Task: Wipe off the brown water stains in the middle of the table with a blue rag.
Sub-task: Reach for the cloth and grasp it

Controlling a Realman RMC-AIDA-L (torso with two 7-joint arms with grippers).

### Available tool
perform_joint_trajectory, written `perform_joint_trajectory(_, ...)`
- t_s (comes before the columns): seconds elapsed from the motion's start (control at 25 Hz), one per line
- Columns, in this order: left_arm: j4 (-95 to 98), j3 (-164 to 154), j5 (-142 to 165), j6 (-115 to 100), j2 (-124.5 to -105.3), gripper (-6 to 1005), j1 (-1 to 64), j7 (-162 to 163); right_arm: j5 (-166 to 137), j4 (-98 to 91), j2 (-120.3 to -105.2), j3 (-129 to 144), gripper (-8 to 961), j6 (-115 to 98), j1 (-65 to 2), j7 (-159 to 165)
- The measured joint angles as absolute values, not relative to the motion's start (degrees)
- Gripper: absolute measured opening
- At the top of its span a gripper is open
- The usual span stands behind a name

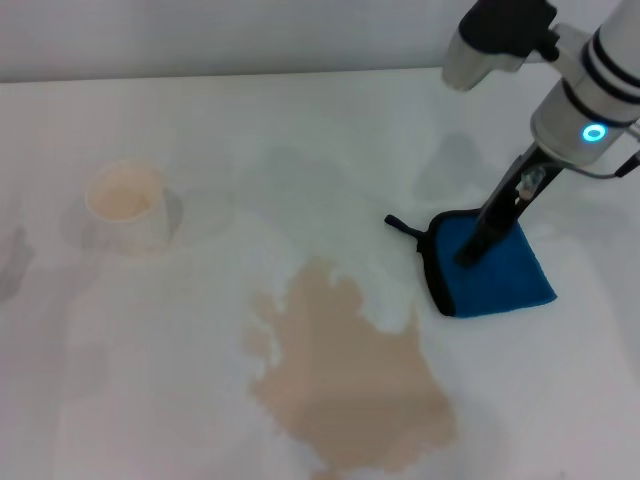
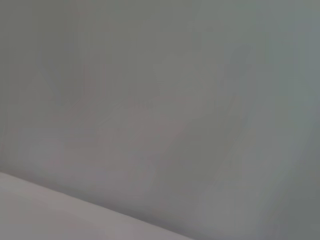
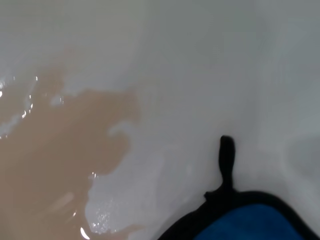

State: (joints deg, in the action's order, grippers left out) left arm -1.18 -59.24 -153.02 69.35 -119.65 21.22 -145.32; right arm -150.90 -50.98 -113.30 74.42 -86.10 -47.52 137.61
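Right gripper (image 1: 468,255) over the blue rag (image 1: 492,268), stain not yet touched

Head view: right arm comes in from the upper right, its dark fingers (image 1: 487,232) over the rag's upper left part; whether they are spread or pinching cloth cannot be told. The rag lies flat on the table (image 1: 300,130) right under the claw, black trim on its left edge, 1 black loop tab (image 1: 401,226) sticking out just left of the claw. The brown water stains (image 1: 345,375) spread as 1 irregular tan puddle down-left of the claw, near the rag but apart from it. 1 cream paper cup (image 1: 128,206) stands upright far left of the claw. Right wrist view shows rag corner (image 3: 250,222), tab (image 3: 226,155) and puddle edge (image 3: 55,150) with white table between. Left gripper not seen; its wrist view shows only a blank grey surface
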Motion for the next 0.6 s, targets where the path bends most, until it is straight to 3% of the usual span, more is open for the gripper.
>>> perform_joint_trajectory(0.2, -1.4, -59.2, -153.0, 69.3, -119.70, 892, 21.5, -145.3, -154.7, -50.0, -115.05, 74.6, 842, -83.0, -46.6, 138.2)
perform_joint_trajectory(0.6, -1.3, -59.5, -152.7, 67.5, -119.62, 891, 22.3, -145.3, -156.3, -47.2, -115.31, 74.7, 841, -80.8, -45.9, 138.3)
